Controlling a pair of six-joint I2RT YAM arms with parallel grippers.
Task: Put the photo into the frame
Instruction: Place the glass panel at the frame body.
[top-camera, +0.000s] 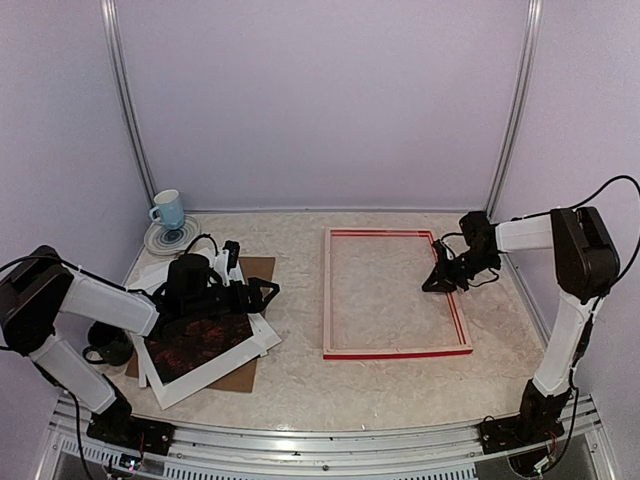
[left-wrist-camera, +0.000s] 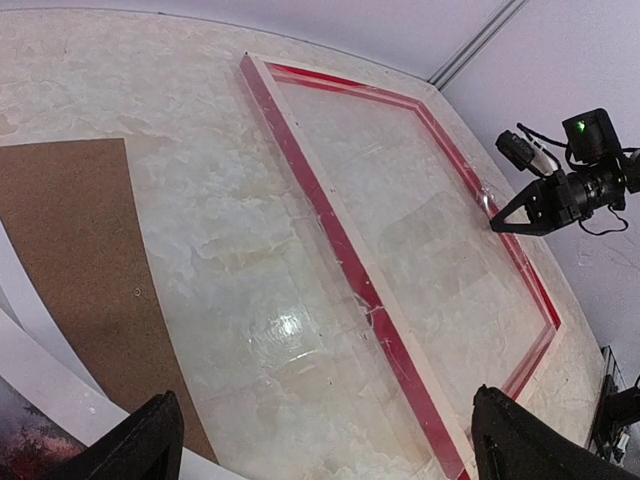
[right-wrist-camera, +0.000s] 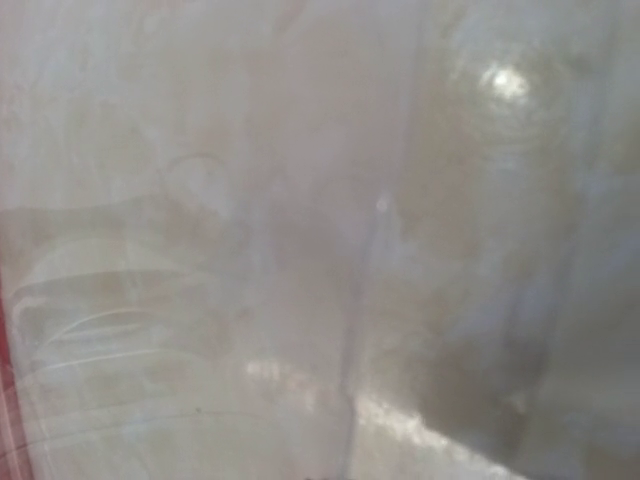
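Left gripper: jaws spread wide, empty, by the photo.
Photo: left of the frame, stacked with white mat.
Right gripper: closed, empty, at frame's right bar.
Risk: I may pinch both overlapping sheets.

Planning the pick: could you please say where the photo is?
In the top view, the photo lies at the left, by the left gripper, edged by white mat, left of the frame.

The left claw gapes wide, its forearm stretched toward three o'clock, while the right claw, pinched closed, points down toward eight o'clock.
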